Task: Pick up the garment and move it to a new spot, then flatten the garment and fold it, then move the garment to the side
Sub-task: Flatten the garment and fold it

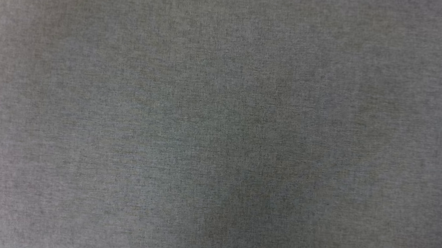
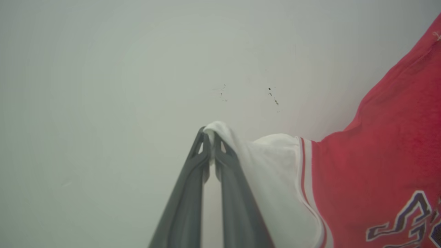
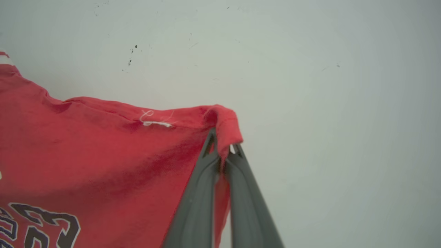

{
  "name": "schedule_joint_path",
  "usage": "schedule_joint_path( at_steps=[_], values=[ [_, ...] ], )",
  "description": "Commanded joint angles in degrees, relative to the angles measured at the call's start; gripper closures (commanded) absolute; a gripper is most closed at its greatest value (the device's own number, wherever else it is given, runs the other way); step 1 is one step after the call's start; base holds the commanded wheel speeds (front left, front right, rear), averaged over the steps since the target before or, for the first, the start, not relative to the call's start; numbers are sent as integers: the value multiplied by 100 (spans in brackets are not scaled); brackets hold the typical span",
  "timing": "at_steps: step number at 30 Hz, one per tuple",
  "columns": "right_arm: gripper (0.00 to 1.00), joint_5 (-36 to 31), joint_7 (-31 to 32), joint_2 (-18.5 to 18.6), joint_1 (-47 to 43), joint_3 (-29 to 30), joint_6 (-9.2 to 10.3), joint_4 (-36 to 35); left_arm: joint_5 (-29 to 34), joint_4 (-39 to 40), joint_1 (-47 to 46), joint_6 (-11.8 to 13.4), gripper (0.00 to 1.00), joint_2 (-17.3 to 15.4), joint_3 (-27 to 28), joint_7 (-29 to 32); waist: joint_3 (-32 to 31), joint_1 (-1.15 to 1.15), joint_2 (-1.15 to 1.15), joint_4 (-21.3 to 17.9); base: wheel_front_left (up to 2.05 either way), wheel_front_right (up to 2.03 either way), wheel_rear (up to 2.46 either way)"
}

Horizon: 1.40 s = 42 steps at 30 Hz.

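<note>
Holding: the left hand (image 2: pixel 211 136) has its two dark fingers pinched narrow on the edge of the white short sleeve (image 2: pixel 275 162) of the garment (image 2: pixel 379 155), a red jersey-style T-shirt with red-and-white striped sleeve seams.
Right hand: the right hand (image 3: pixel 222 146) is clamped just as narrow on a rolled red corner (image 3: pixel 225 120) of the same shirt, with cloth caught between its fingers.
Garment's place: strung between the two hands, with its black, white-outlined lettering (image 2: pixel 406 220) facing both wrist cameras. Beyond it lies a pale, smooth surface (image 2: pixel 103 103), marked with a few dark specks (image 2: pixel 274 98). Whether the cloth touches the desk cannot be told.
Head view: a grey woven surface (image 1: pixel 221 124); what it is cannot be told.
Step in hand: most likely the carry to a new spot, or the start of laying the shirt out. No fold is visible.
Next move calls for: both hands moving together at an even spread, so the shirt comes down taut and flat before either lets go. An uneven pull could slip the thin sleeve edge from the left hand.
</note>
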<state>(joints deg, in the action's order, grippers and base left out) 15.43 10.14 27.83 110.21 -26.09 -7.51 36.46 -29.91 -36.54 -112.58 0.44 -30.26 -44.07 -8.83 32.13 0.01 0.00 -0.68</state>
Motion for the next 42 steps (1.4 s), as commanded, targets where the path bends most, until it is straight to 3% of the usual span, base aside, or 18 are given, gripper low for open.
schedule_joint_path(
  at_steps=[1, 13, 24, 30, 36, 42],
  values=[
    [100, -38, -145, -87, 225, -41, 4, 243, 36, -228, -194, -58, 100, 65, 12, -82, 93, -1, 0, 25, 0, 0, 0],
    [100, 447, -686, -400, -108, -540, 4, 1233, -45, -1117, 28, -321, 100, 274, -102, -429, 359, -1, 0, 108, 0, 0, 0],
    [100, 1136, -1425, -453, -1872, -1201, 4, 1561, -244, -1374, 1855, -538, 100, 320, -311, -632, 109, -1, 0, 169, 0, 0, 0],
    [100, 1477, -1769, -394, -3030, -1515, 4, 1386, -291, -717, 3430, -382, 100, 157, -125, -642, -241, -1, 0, 138, 0, 0, 0],
    [100, 1788, -1925, -248, -4196, -1858, 4, 1085, -254, 167, 5243, -65, 100, -65, 76, -641, -734, -1, 0, 154, 0, 0, 0],
    [100, 2162, -1867, 151, -5294, -2347, 4, 682, -304, 816, 6861, 112, 100, -294, 69, -642, -1304, -1, 0, 176, 0, 0, 0]
  ],
)
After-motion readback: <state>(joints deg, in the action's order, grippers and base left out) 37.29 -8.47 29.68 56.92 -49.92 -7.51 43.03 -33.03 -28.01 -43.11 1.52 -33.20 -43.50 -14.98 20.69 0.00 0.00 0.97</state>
